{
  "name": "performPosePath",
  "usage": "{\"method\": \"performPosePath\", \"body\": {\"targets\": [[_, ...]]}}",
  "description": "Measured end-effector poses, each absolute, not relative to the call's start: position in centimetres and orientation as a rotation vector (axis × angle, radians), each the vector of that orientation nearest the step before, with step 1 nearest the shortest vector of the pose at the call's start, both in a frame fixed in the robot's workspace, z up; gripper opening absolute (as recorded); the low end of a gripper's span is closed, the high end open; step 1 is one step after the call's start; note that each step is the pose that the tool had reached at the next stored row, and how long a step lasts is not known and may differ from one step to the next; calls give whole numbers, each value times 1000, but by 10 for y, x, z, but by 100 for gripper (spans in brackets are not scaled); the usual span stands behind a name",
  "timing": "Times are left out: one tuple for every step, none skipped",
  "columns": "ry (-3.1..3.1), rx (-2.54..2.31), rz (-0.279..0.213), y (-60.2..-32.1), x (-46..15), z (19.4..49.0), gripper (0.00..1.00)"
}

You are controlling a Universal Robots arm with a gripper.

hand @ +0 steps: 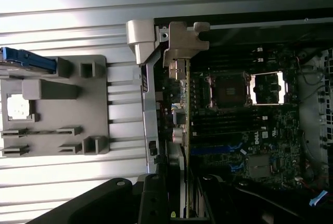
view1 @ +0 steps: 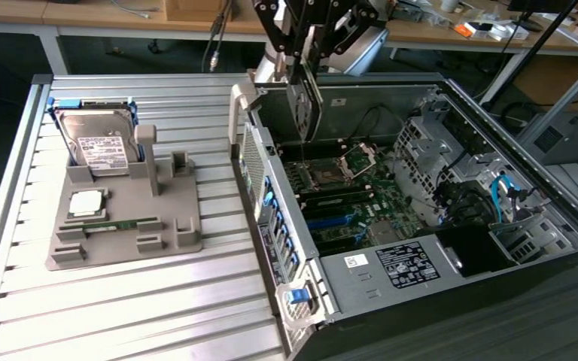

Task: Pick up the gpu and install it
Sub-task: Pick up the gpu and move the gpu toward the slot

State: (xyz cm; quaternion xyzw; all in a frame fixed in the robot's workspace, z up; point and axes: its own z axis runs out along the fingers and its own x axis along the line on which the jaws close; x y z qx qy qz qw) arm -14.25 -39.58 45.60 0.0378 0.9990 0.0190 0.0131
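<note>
Across the exterior view, a ribbed aluminium counter (view1: 118,301), with wooden desks (view1: 98,11) behind. On it, an open steel computer case (view1: 369,282) and, at the exterior view's left, a grey moulded holder (view1: 118,248) with an upright hard drive (view1: 103,143). Above the case, hanging edge-down: the gpu (view1: 305,109), clamped between black fingers (hand: 152,198). From the wrist view, edge-on, its silver bracket (hand: 183,37) beside the green motherboard (hand: 244,130).

Bright glare streaks the ribbed counter (view1: 118,301); the case (view1: 369,282) interior is dim; the gpu (hand: 178,109) blurs near the wrist lens.
</note>
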Motion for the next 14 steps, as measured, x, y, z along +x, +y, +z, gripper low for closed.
{"method": "performPosePath", "body": {"targets": [[3113,118,59,-396,-142,456,27],[3113,118,59,-396,-141,456,27],[3113,118,59,-396,-140,455,27],[3113,118,59,-396,-139,455,27],[3113,118,59,-396,-138,455,27],[3113,118,59,-396,-138,454,27],[3113,118,59,-396,-137,454,27],[3113,118,59,-396,-136,454,27],[3113,118,59,-396,-136,454,27],[3113,118,59,-397,-135,453,27],[3113,118,59,-397,-135,453,27],[3113,118,59,-397,-134,453,27],[3113,118,59,-397,-133,453,27],[3113,118,59,-397,-133,452,27]]}}
